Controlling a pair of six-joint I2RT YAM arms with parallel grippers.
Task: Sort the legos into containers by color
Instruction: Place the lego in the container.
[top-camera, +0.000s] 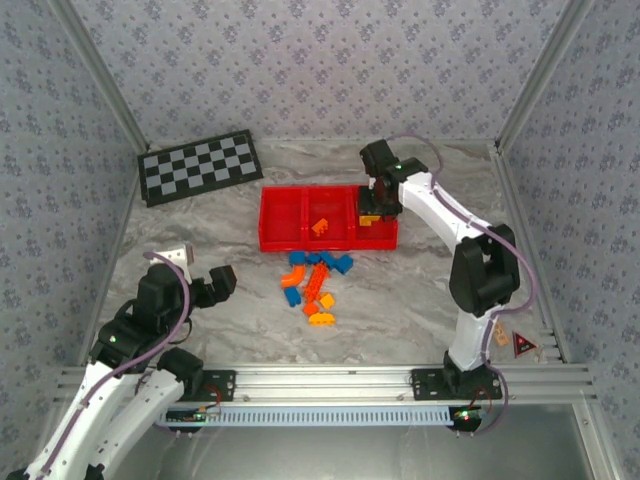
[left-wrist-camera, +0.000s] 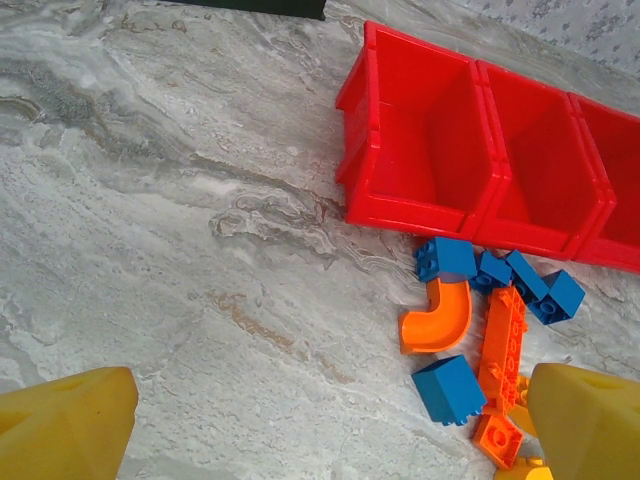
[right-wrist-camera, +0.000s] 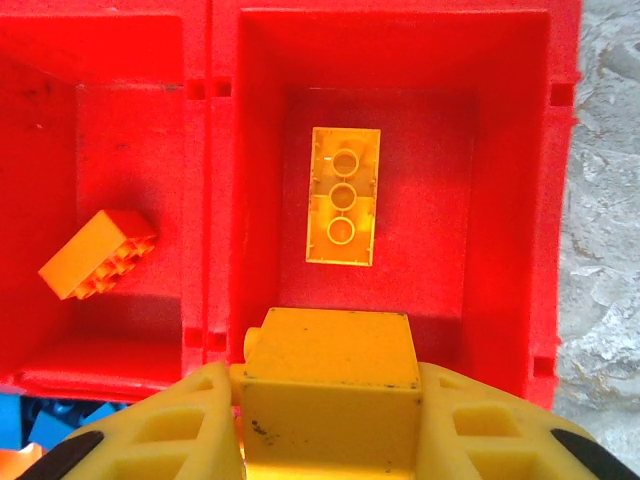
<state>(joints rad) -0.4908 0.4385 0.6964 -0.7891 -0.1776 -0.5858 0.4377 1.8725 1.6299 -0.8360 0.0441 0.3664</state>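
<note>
Hovering over the right compartment (right-wrist-camera: 430, 220) of the tray (top-camera: 285, 243), the right gripper (top-camera: 381, 206) has a yellow brick (right-wrist-camera: 330, 375) pinched between its fingers, which are closed to the brick's width. Its wrist view looks straight down past the brick. A second yellow piece (right-wrist-camera: 343, 196) lies studs-down on that compartment's floor, and an orange brick (right-wrist-camera: 98, 255) lies tilted in the middle compartment (right-wrist-camera: 130, 140). The left compartment (left-wrist-camera: 420, 140) looks empty.

The step in hand appears to be dropping this yellow brick in with the other yellow one. The held brick sits close to the compartment's near wall rather than over its centre. The next move therefore probably calls for a slight reach forward, a spreading of the fingers, and then a lift clear of the rim.

The left gripper (top-camera: 205, 275) hangs wide open and empty above the table (left-wrist-camera: 150, 200), well to the left of the pile (top-camera: 315, 283). The pile lies just in front of the tray and includes a blue cube (left-wrist-camera: 450, 388), other blue bricks, an orange curved piece (left-wrist-camera: 438, 318) and a long orange plate (left-wrist-camera: 503, 340). Most of the sorting is yet to do, and no blue brick is binned. The left arm looks placed to take one, which would need a reach right and down with the jaws squared to the cube.
</note>
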